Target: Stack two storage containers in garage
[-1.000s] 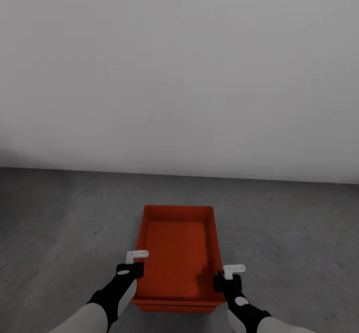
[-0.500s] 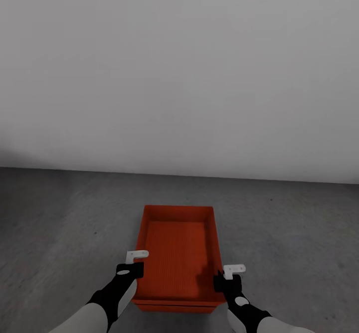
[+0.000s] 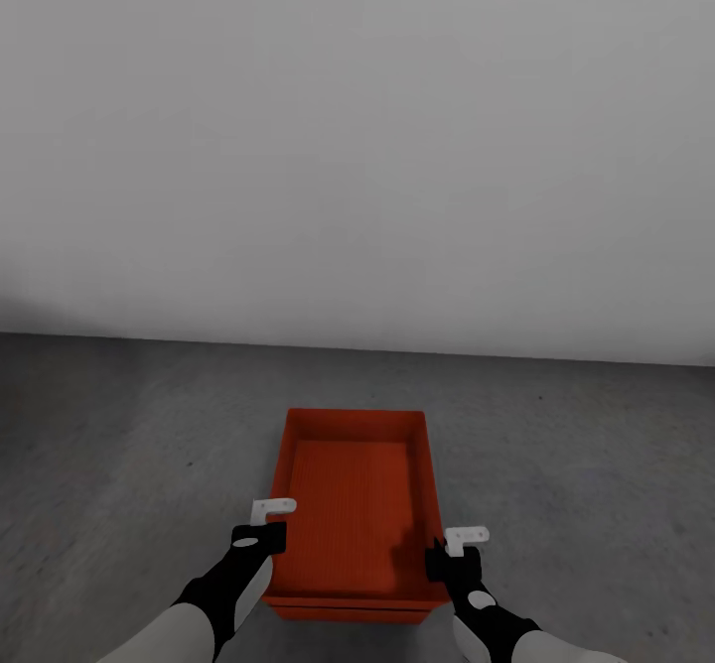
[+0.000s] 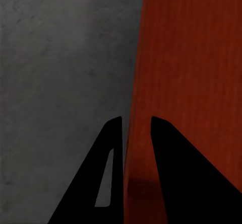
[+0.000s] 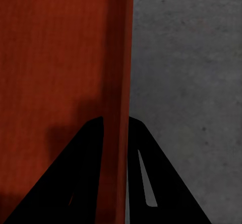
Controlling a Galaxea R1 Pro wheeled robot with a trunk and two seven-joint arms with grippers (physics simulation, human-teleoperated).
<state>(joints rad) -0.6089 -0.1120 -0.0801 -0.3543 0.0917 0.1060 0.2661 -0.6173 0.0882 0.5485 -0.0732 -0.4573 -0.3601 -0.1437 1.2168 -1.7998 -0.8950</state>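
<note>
Container (image 3: 355,509) sits low in front of me on the grey concrete floor (image 3: 119,425) of the garage, near the white wall (image 3: 357,147), and I judge it either resting on the floor or just above it; I cannot tell which from the head view. A second edge showing under its near lip suggests it may be nested on another tray, but I cannot be sure. On my left, the left gripper (image 4: 136,126) has its jaws straddling the left long wall, one finger outside over the floor and one inside over the tray bed, still apart around that thin wall. On my right, the right gripper (image 5: 117,123) does the same on the right long wall, jaws apart around it. To do this step well, I would keep both wrists level and move them together, so the thin walls do not twist, and let go only once the base is fully supported, opening both sides at the same time. The tray's long axis runs straight away from me toward the wall, open side up, short ends nearest and farthest.
</note>
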